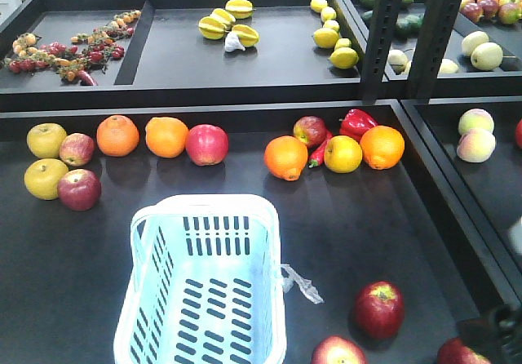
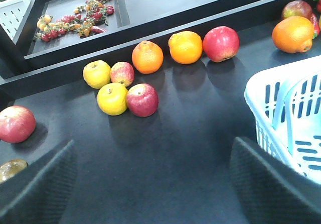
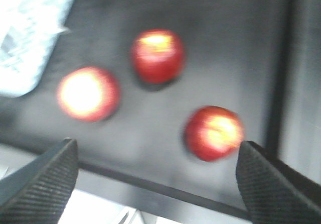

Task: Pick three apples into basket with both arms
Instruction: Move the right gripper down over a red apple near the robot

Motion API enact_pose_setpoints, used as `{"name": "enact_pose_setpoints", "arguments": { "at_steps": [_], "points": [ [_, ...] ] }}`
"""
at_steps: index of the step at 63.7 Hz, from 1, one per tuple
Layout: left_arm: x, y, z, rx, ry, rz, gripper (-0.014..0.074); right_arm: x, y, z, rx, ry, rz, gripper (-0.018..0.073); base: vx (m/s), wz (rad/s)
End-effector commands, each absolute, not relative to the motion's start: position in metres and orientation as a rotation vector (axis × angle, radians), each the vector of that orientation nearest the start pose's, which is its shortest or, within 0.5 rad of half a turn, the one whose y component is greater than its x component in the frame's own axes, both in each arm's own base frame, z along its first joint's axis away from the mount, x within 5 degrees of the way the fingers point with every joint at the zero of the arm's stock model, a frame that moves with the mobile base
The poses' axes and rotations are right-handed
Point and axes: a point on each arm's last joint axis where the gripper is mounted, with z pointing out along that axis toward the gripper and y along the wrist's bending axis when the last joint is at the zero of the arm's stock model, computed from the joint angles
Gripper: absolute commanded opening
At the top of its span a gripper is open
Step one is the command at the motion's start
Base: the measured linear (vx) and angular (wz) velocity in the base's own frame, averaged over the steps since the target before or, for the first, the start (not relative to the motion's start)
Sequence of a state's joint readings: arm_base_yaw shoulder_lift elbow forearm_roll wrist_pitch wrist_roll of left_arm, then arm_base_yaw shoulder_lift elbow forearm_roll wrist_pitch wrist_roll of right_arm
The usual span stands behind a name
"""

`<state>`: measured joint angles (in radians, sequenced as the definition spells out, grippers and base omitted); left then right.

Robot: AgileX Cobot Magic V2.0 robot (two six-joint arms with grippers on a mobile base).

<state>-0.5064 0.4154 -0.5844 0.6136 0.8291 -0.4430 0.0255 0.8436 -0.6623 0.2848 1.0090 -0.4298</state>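
From the front, the basket (image 1: pixel 200 282) stands at the near edge of the display tray (image 1: pixel 73 274), about midway along it. Its slotted floor is bare, so I judge none of the three picks done and all three left. The apples (image 1: pixel 379 308) lie to its right, toward the tray's near right corner. One shows whole and two are cut by the picture's bottom edge. A film scrap (image 1: pixel 303 284) hangs off the basket on that side. The oranges (image 1: pixel 118 135) and yellow apples (image 1: pixel 46 139) along the far edge are not mine to take. A dark bit of my right arm (image 1: pixel 497 331) pokes in at the bottom right, a finger of its jaws by the apple there.

My left wrist view shows what the front one does not. My left gripper (image 2: pixel 153 148) is spread wide with nothing between its pads, above bare tray left of the basket. Only the basket's corner shows, at the right. None of the three maroon apples is in sight here.

My right wrist view is blurred, yet it alone shows all three apples whole, apart from one another, near the tray's near edge. My right gripper (image 3: pixel 156 143) is open and empty, and the apples lie ahead between its pads. The basket's inside is hidden here.
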Motion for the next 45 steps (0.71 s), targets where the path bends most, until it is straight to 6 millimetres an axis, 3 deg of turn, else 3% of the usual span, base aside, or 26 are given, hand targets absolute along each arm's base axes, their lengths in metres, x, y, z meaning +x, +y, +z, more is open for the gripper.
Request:
{"name": "enact_pose_setpoints", "arguments": {
  "at_steps": [1,10,20,33,45],
  "points": [
    [0.08,-0.001,0.331,0.242,1.916,0.114,0.0585,0.148,0.038,0.285,-0.619,2.504,0.272,0.062,0.0,0.0],
    [0.08,-0.001,0.331,0.242,1.916,0.114,0.0585,0.161,0.063,0.266,-0.913,2.521,0.26,0.0617,0.0,0.0],
    [0.08,-0.001,0.331,0.242,1.916,0.114,0.0585,0.176,0.087,0.244,-1.102,2.508,0.21,0.0616,0.0,0.0],
    [0.08,-0.001,0.331,0.242,1.916,0.114,0.0585,0.197,0.114,0.21,-1.205,2.519,0.205,0.0616,0.0,0.0],
    [0.08,-0.001,0.331,0.242,1.916,0.114,0.0585,0.217,0.131,0.187,-1.187,2.563,0.235,0.0614,0.0,0.0]
  ]
}}
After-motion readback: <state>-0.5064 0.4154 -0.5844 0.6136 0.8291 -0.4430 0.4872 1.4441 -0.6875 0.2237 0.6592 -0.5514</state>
